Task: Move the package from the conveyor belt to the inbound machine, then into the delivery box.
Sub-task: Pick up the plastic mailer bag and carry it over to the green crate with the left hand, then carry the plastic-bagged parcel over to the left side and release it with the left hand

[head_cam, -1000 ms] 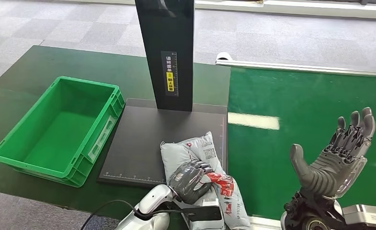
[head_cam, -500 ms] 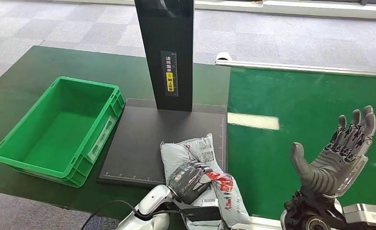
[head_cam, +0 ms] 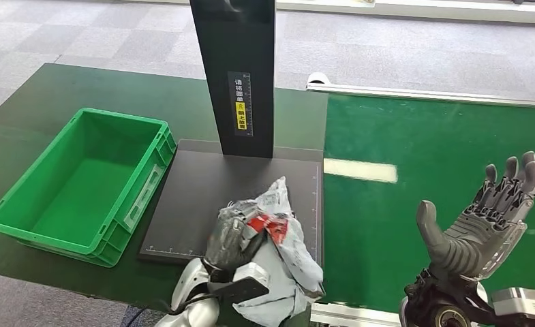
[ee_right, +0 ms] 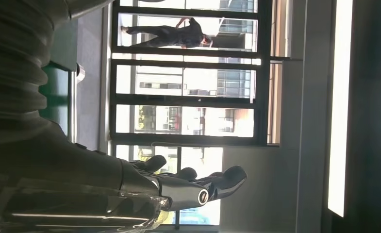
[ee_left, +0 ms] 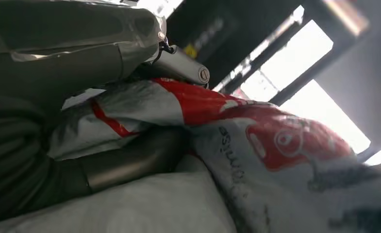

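Left hand [head_cam: 232, 238] fingers clamped on soft, crumpled package [head_cam: 278, 235], lifted over scanner plate [head_cam: 196, 197] near edge; looks light, floppy, slick, so grip bunched middle; right hand [head_cam: 482, 228] fingers apart, empty over belt [head_cam: 428, 150].

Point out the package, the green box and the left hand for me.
package [head_cam: 288, 255], head view, grey side of the bag.
green box [head_cam: 147, 190], head view, right wall.
left hand [head_cam: 229, 238], head view, back of the hand.
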